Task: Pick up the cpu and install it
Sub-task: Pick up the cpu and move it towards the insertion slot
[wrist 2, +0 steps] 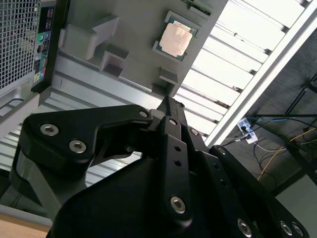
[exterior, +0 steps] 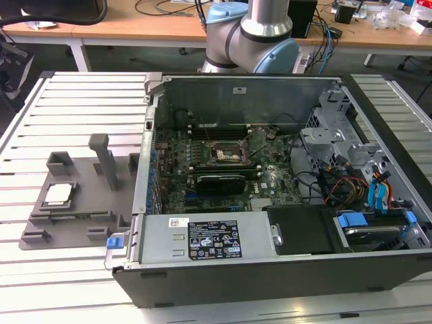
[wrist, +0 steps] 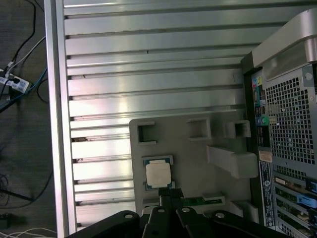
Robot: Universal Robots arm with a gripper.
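**Hanging over the tray with the cpu not yet picked up**

The cpu (exterior: 58, 194) lies flat, silver top upward, in a square recess of a grey plastic tray (exterior: 82, 217). The tray rests on the slatted metal worktop (exterior: 81, 101), to the exterior view's left of an open computer case (exterior: 223, 237), and nothing touches the chip. Several upright posts rise from the tray. The tallest post (exterior: 102, 156) stands between the cpu and the case wall.

In the first wrist view the black tool (wrist: 169, 194) looks down on the tray, and its tip appears just beside the cpu's edge. It stands well above the chip. In both wrist views the tool's two sides meet at a single narrow tip. It looks pressed together with nothing pinched in it.

Inside the case a green motherboard (exterior: 273, 181) lies flat, and a square socket (exterior: 227, 154) sits near its middle. In the exterior view no chip can be made out in the socket. The arm's grey and blue joints (exterior: 253, 34) rise behind the case's far wall. A bundle of coloured cables (exterior: 341, 185) lies in the case towards the exterior view's right.
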